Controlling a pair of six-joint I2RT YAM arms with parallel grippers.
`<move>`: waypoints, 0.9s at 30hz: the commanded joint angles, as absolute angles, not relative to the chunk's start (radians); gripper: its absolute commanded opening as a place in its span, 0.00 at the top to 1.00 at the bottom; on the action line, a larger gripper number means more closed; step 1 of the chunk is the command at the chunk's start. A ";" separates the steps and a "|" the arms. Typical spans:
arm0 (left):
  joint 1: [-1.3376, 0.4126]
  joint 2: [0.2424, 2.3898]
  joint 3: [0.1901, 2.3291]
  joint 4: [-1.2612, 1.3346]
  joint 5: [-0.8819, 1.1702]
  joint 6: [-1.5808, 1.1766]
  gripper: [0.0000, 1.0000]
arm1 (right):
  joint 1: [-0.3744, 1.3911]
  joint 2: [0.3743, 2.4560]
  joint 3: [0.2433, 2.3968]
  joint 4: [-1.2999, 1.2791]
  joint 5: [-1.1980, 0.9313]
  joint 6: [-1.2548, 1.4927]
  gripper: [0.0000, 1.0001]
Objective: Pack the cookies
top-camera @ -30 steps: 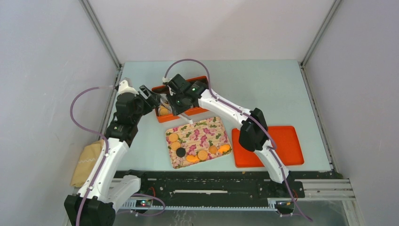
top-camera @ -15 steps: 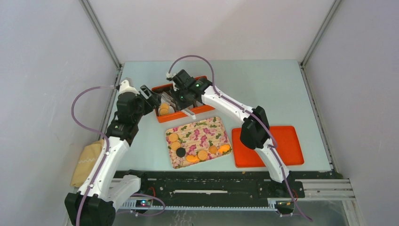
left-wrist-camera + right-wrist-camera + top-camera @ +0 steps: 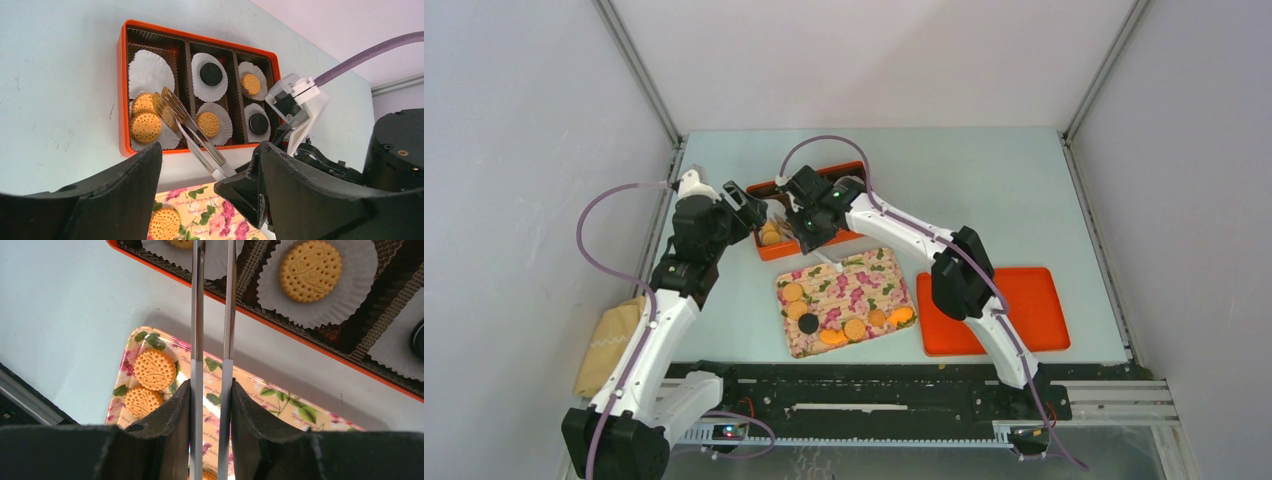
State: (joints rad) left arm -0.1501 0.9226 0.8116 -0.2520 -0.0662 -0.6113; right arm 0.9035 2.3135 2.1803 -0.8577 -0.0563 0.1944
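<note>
Tan cloth bundle (image 3: pixel 609 345): far left, beside the table (image 3: pixel 984 190); not in play.
Left gripper (image 3: pixel 207 155): jaws spread wide, holding nothing; it hangs just off the orange box (image 3: pixel 121 90) on its left-column side, and is the nearer arm to that column.
Box, left column: far paper liner (image 3: pixel 150 72) bare; near liner carries two golden cookies (image 3: pixel 145 127).
Tongs (image 3: pixel 200 145): clamped in my right gripper (image 3: pixel 210 390); long axis runs from the wrist slantwise to the left column; the tips are empty over the near liner; the bare liner lies just beyond the tips, along the same axis.
Middle and right columns: one cookie per liner, room tight.
Floral tray (image 3: pixel 869 270): several cookies left along its near-left side.
Orange lid (image 3: pixel 1014 300): far right, well apart.
</note>
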 commanded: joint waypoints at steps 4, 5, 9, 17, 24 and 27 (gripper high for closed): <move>-0.146 0.920 0.803 -0.247 -0.056 -0.599 0.23 | 0.888 2.404 2.419 -0.909 -0.057 0.180 1.00; -0.146 0.922 0.804 -0.247 -0.056 -0.599 0.23 | 0.883 2.418 2.439 -0.907 -0.059 0.182 1.00; -0.146 0.929 0.802 -0.247 -0.056 -0.598 0.23 | 0.853 2.443 2.454 -0.875 -0.069 0.198 1.00; -0.146 0.924 0.805 -0.246 -0.057 -0.598 0.23 | 0.847 2.278 2.218 -0.705 -0.049 0.181 1.00; -0.146 0.910 0.802 -0.247 -0.058 -0.599 0.23 | 0.871 2.146 2.058 -0.610 0.000 0.166 1.00; -0.146 0.908 0.802 -0.249 -0.063 -0.599 0.23 | 0.876 2.136 2.063 -0.639 -0.018 0.158 1.00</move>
State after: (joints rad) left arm -0.1501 0.9298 0.8116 -0.2527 -0.0666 -0.6113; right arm 0.8658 2.2372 2.0460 -0.7021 -0.0254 0.1825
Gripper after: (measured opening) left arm 0.767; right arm 0.363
